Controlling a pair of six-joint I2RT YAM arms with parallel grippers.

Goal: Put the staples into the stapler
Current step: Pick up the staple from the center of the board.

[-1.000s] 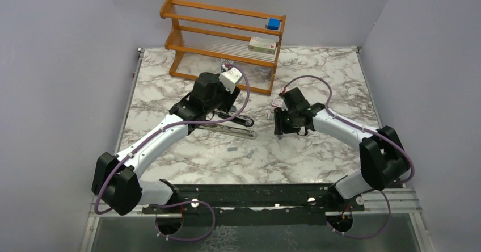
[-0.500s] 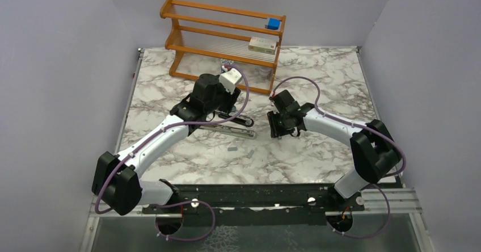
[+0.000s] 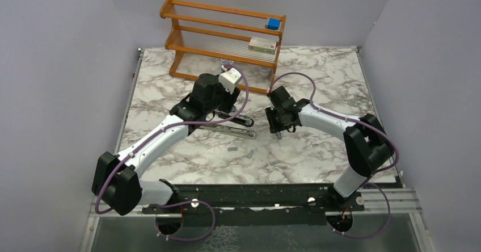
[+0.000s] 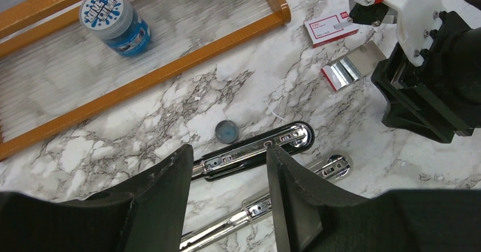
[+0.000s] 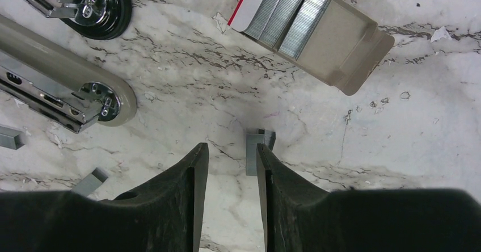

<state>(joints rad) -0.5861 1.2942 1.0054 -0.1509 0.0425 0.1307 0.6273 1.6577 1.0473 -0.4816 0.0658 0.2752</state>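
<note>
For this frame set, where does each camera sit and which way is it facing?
Top external: high behind the arm bases, looking down on the table; both whole arms show.
Left wrist: on the left gripper, looking down past its fingers at the stapler; the right gripper shows too.
Right wrist: looking straight down between its own fingers at a loose staple strip.
Shared: both wrist views show the stapler and the staple tray.
</note>
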